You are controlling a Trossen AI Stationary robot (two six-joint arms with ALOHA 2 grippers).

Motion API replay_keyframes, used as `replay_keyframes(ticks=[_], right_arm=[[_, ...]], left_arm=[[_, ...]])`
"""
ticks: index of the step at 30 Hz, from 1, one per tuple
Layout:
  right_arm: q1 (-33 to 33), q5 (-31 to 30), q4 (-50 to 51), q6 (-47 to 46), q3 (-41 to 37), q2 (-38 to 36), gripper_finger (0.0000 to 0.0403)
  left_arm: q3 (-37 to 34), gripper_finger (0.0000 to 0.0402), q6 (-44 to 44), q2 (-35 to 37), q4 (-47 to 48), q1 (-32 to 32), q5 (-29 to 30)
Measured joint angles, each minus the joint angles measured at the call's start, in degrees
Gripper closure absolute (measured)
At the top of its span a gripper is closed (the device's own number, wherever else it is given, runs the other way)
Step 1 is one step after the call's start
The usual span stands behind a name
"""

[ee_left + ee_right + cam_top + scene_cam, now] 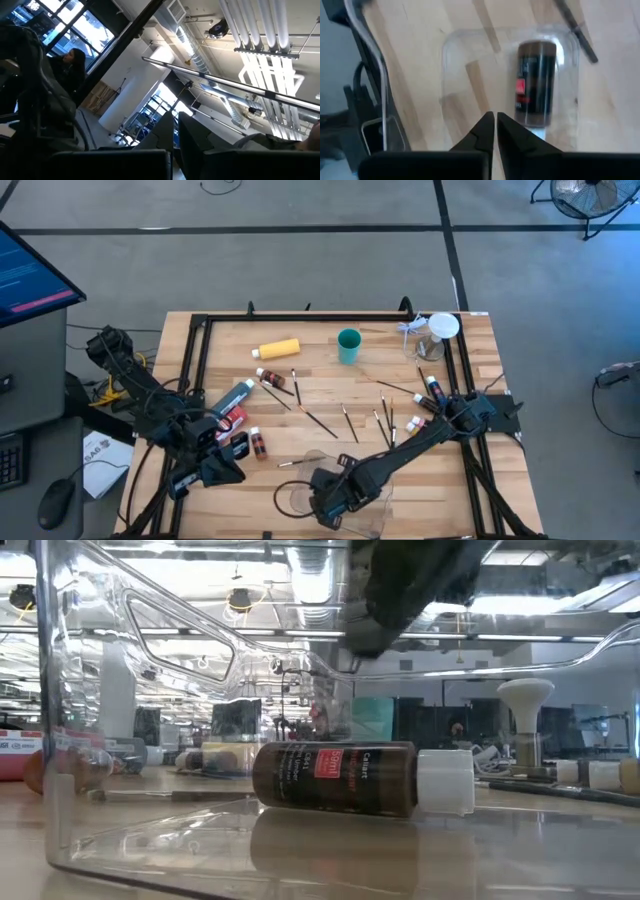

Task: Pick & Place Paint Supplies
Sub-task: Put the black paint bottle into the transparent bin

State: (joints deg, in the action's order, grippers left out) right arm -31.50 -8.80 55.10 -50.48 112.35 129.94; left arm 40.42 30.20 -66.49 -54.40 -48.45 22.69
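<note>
Right gripper (494, 125) hangs over the clear tray (455, 65) with its two fingers pressed together, holding nothing. Its wrist view looks down on a small brown bottle (536, 80) lying flat inside that tray. The low view shows the bottle's (335, 778) white cap (445, 781) and red label. From above, brushes (322, 422) lie scattered on the table (500, 380), with the yellow bottle (279, 349) near the teal cup (348, 346). Left gripper (176, 135) is closed too, off at the left edge.
</note>
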Motion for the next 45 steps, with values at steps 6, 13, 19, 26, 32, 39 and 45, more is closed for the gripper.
replay_keyframes(ticks=[6, 13, 19, 26, 32, 39, 45], right_arm=[[1.6, 3.7, 1.8, -1.4, -0.2, 2.7, 0.0401], [2.1, 4.0, 0.6, -1.1, -0.1, 4.3, 0.0402], [2.4, 1.7, 1.4, -2.1, -0.2, 4.4, 0.0402], [2.3, 0.0, 1.3, -2.2, -0.1, 4.1, 0.0402], [2.3, -4.2, 0.2, -7.2, -0.1, 4.1, 0.0403], [2.3, -8.0, -3.3, -10.1, -0.1, 4.1, 0.0403], [2.1, -7.4, -0.6, -10.1, 0.8, 3.7, 0.0403]], left_arm=[[0.0, 0.04, 0.2, -1.1, 0.0, 0.0, 1.3], [0.0, 0.04, 1.8, -2.8, -0.3, -0.5, 1.5], [0.0, 0.04, 1.8, -3.1, -1.1, -0.8, 1.8], [0.0, 0.04, 1.7, -3.1, -1.4, -0.8, 2.5], [0.0, 0.04, 1.7, -3.1, -1.4, -0.8, 2.8], [0.0, 0.04, 1.7, -3.1, -1.5, -0.8, 3.9], [0.0, 0.04, 1.7, -3.1, -1.7, -0.8, 3.9]])
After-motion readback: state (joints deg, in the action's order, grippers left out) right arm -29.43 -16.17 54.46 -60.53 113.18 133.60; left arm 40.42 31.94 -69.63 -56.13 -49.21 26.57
